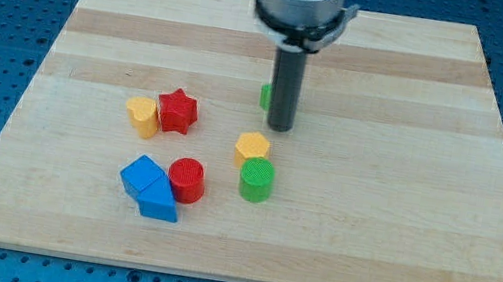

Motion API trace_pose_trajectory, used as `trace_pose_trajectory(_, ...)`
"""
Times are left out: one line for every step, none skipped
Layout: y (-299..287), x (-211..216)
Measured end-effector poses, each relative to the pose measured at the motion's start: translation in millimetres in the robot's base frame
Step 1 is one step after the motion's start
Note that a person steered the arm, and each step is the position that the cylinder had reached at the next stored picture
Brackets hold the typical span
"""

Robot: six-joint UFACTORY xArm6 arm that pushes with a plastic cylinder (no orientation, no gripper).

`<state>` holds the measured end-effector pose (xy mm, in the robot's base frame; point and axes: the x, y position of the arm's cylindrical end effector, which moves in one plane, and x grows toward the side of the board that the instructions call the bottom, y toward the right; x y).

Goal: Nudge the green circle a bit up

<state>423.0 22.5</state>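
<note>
The green circle (256, 180) is a short green cylinder standing on the wooden board (406, 186), a little below the board's middle. A yellow hexagon block (252, 147) touches it from above and slightly to the left. My tip (279, 126) is at the lower end of the dark rod, above the green circle and up-right of the yellow hexagon, apart from both. A second green block (266, 95) is mostly hidden behind the rod, its shape unclear.
To the left stand a red star (176, 110) and a yellow block (142, 115) side by side. Lower left, a red cylinder (187, 179) touches two blue blocks (149, 187). The board lies on a blue perforated table.
</note>
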Motion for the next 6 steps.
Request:
trace_pose_trajectory(9.7, -22.2)
trace_pose_trajectory(21.2, 6.2)
trace_pose_trajectory(41.1, 52.1)
trace_pose_trajectory(35.9, 91.0)
trace_pose_trajectory(16.3, 115.8)
trace_pose_trajectory(-5.0, 138.4)
